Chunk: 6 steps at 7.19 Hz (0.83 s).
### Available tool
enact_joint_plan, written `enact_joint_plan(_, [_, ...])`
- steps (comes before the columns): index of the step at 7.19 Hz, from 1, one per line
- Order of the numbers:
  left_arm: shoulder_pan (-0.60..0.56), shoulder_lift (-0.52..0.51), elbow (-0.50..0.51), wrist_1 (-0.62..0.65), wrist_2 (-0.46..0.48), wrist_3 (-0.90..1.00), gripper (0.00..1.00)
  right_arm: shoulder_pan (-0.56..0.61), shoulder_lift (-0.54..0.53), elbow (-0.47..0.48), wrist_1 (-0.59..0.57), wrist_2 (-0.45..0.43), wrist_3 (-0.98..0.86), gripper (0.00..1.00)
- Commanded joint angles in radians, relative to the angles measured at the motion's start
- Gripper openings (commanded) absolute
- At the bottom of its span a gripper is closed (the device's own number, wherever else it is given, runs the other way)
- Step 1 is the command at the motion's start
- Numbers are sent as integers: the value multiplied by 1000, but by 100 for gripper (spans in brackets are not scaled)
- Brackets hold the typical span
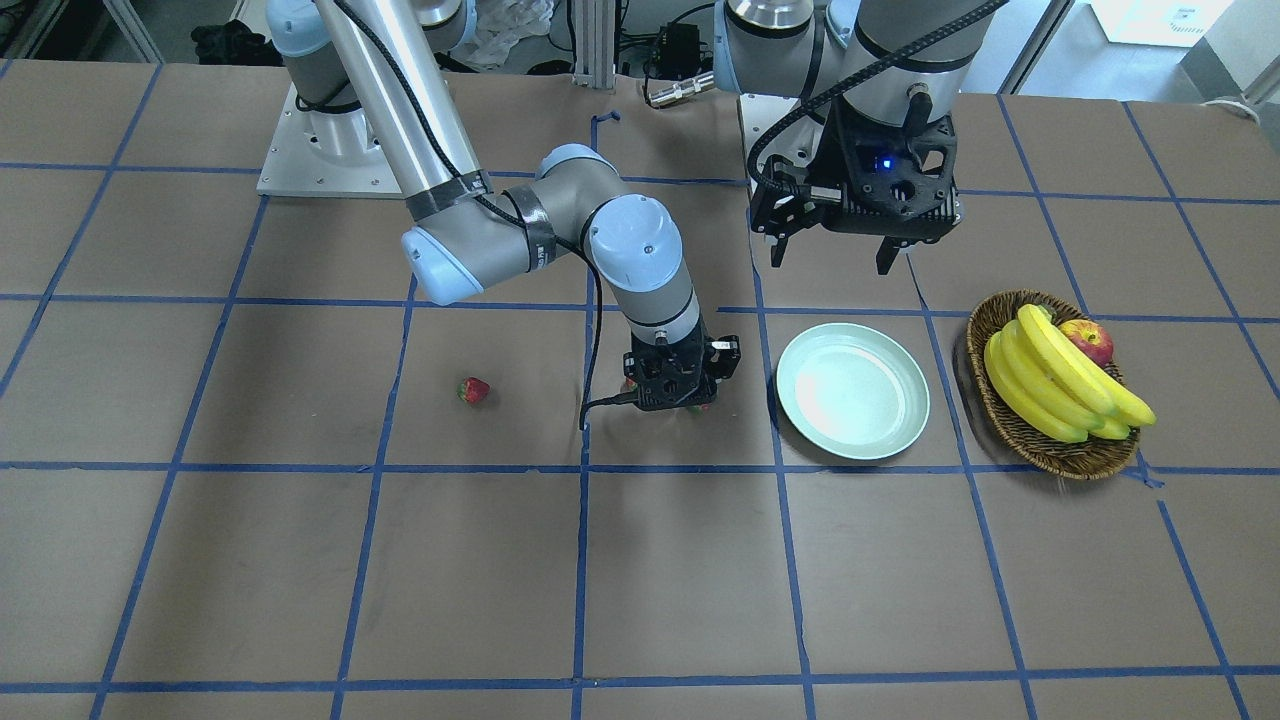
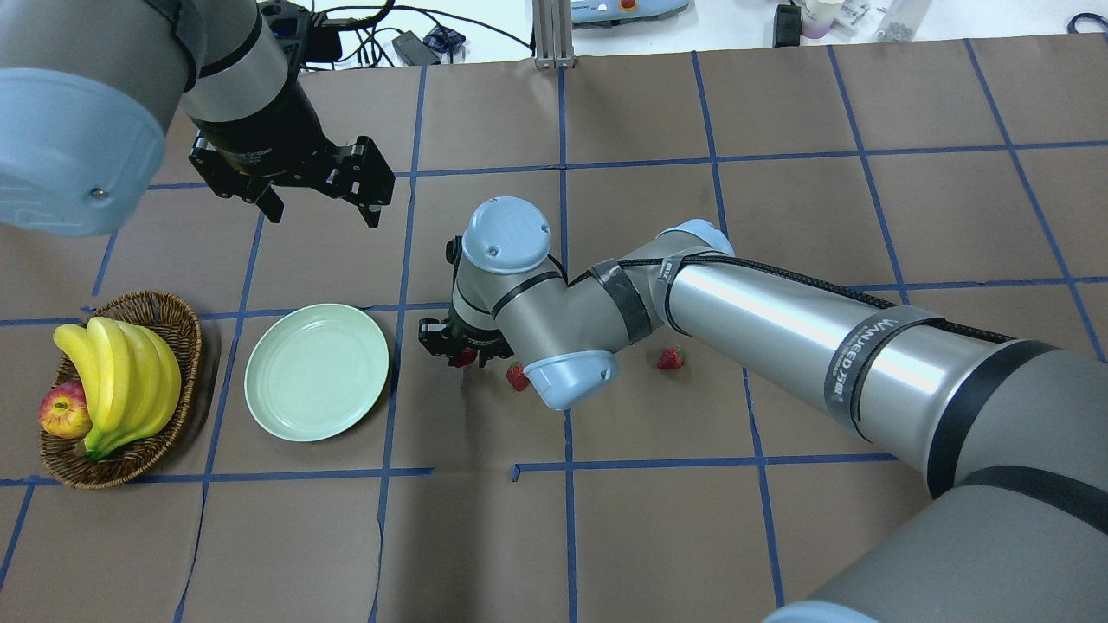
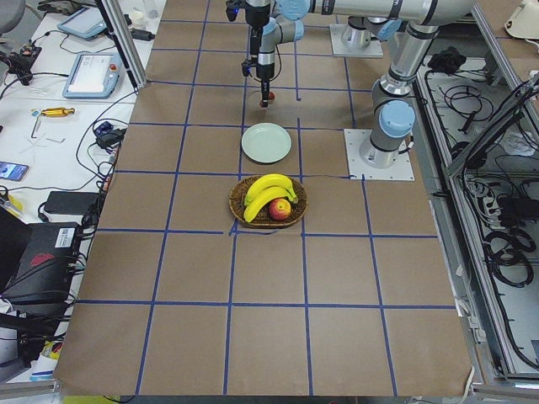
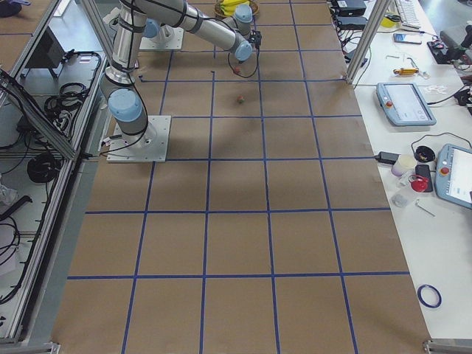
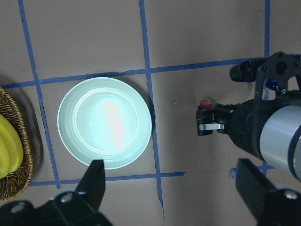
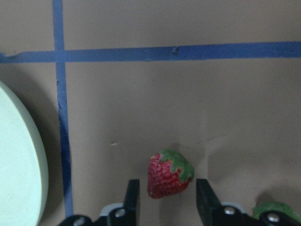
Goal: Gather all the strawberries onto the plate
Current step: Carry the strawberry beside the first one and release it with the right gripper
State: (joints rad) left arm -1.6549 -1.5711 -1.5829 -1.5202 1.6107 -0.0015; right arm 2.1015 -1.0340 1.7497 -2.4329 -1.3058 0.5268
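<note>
Closest to the right wrist lens, the right gripper (image 6: 168, 184) has its two black fingers (image 6: 133, 200) spread to either side of the first strawberry (image 6: 169, 174). A sliver of brown paper shows on each flank, so I judge the jaws straddle it rather than pinch it, and the berry seems to lie on the table (image 2: 658, 536). It is plump, glossy red and seeded, with its green leafy cap turned toward two o'clock. It looks soft enough to bruise under a hard squeeze. Seen from overhead, the plate (image 2: 317, 372) sits at nine o'clock of this gripper, just across a blue tape line. It is pale mint, shiny and shallow with a raised rim, and there is no fruit in it. The second strawberry (image 2: 517, 377) lies near the gripper at about four o'clock, tucked against the arm's wrist joint, and the third strawberry (image 2: 670, 357) rests farther out at three o'clock. The left gripper (image 2: 322, 208) hangs above the table at twelve o'clock of the plate, its jaws wide apart and holding nothing. At nine o'clock of the plate stands a wicker basket (image 2: 173, 311) with bananas and an apple. By my reading the task has barely begun: the first pick is not yet in hand, and all three berries remain to be carried over.
</note>
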Motion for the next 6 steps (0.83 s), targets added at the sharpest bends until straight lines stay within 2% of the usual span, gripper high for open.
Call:
enact_joint_plan(1, [1, 0, 1, 2, 2, 0, 100, -8, -39, -6, 41, -22, -2, 100])
enact_joint_plan(3, [1, 0, 3, 2, 2, 0, 100, -105, -168, 2, 251, -193, -39, 100])
enact_joint_plan(4, [1, 0, 3, 2, 2, 0, 100, -160, -190, 8, 302, -220, -80, 100])
enact_joint_plan(5, [1, 0, 3, 2, 2, -2, 100, -204, -189, 37, 348, -315, -162, 100])
enact_joint_plan(6, [1, 0, 1, 2, 3, 0, 100, -251, -189, 91, 348, -337, -288, 100])
